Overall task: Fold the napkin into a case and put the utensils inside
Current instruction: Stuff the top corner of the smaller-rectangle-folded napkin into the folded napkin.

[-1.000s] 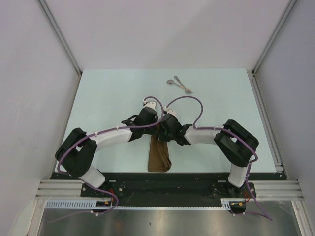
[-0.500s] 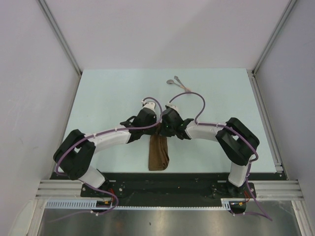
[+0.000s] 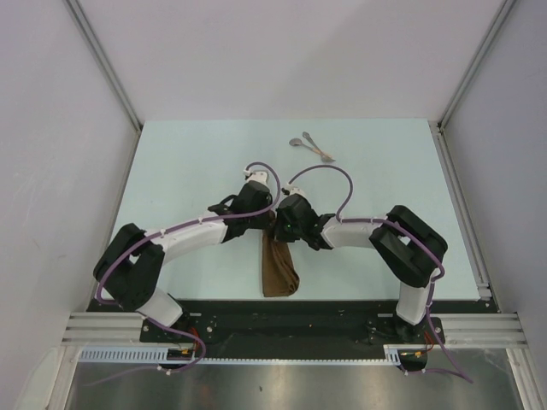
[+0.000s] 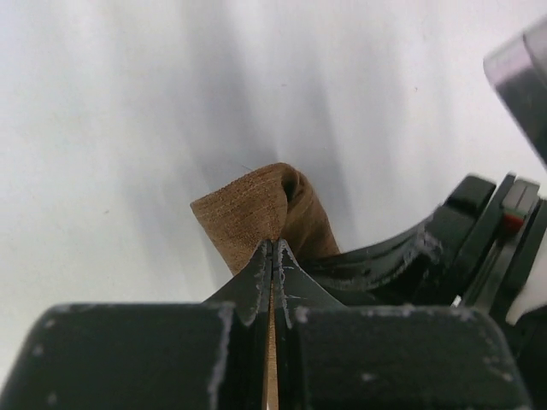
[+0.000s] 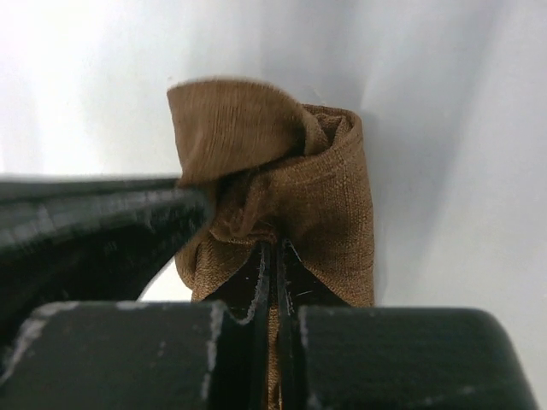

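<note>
Brown napkin (image 3: 278, 269) folded narrow, utensils (image 3: 312, 146) outside

Left hand (image 4: 272, 249) and right hand (image 5: 273, 249) each clamp tight on its far end, near-centre on the worktop (image 3: 188, 162). Utensils lie far back, close together; inserting them remains.

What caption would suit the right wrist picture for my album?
The right jaws, shut tight, pinch a bunched brown napkin.
</note>
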{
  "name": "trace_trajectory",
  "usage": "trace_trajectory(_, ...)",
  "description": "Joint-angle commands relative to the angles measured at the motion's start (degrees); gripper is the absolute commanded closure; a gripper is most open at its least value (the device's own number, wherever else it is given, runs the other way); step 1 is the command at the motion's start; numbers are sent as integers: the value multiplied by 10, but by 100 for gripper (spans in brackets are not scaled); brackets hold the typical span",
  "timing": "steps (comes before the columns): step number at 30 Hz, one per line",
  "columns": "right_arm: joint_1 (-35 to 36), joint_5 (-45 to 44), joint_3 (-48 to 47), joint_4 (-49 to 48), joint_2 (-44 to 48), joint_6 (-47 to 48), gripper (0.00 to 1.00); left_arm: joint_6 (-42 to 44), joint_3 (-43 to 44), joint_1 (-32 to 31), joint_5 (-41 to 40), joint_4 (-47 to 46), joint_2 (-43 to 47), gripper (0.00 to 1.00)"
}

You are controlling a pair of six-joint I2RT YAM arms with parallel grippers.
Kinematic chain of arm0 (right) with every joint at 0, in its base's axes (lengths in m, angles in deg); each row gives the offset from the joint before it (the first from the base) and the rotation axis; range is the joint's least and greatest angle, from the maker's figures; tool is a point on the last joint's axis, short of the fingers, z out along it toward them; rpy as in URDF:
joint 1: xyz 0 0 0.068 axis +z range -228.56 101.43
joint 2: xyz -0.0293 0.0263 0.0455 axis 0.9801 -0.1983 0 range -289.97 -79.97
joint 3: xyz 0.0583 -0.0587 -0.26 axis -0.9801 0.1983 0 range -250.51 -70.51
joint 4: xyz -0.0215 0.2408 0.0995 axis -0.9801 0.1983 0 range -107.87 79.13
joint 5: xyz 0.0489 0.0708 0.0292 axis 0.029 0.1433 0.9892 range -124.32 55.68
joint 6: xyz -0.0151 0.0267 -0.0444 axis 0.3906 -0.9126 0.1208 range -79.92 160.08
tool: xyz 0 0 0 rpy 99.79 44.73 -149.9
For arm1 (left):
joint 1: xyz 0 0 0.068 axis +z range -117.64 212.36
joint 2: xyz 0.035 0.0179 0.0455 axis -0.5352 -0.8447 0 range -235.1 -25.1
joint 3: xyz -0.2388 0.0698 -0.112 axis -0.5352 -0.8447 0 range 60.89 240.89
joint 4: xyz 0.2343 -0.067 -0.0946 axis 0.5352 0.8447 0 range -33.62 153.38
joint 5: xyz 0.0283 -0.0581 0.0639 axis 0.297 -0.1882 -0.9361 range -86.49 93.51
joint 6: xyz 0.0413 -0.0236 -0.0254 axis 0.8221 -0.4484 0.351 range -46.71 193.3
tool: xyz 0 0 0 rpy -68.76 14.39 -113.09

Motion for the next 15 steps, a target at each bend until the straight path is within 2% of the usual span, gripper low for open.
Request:
trace_trajectory(1,7,21,34,-57,19,31,100,-18,36,14,15,3,-10,100)
trace_trajectory(10,-16,45,30,-69,31,50,94,-21,2,17,31,-16,-1,100)
trace_trajectory(15,-16,49,33,-83,32,57,80,-19,-10,18,24,-12,9,100)
